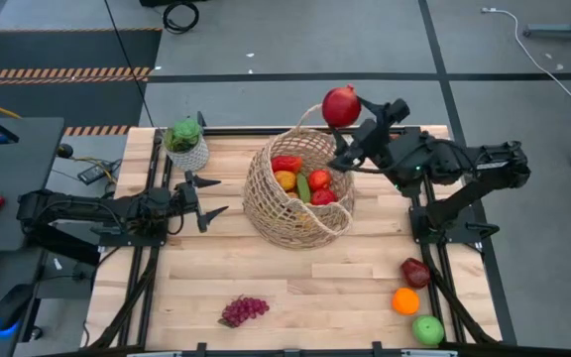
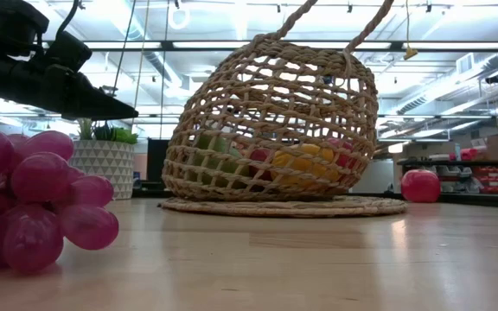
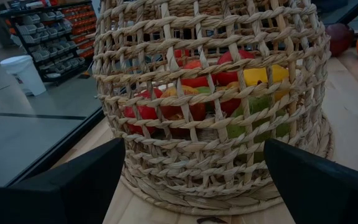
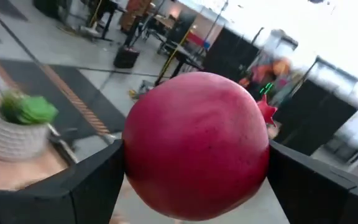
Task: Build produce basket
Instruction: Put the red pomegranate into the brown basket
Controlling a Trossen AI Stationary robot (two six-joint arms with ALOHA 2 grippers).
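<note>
Grapes (image 2: pixel 28 203) before basket (image 2: pixel 271 121), plant pot (image 2: pixel 102 164).

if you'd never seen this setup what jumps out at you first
The big wicker basket in the middle of the table, standing upright with red, yellow and green produce showing through its weave. Right after that, the round red pomegranate clamped in the right gripper above the basket's far rim. The left gripper sits open beside the basket, and a purple grape bunch lies alone near the table's front edge.
</note>
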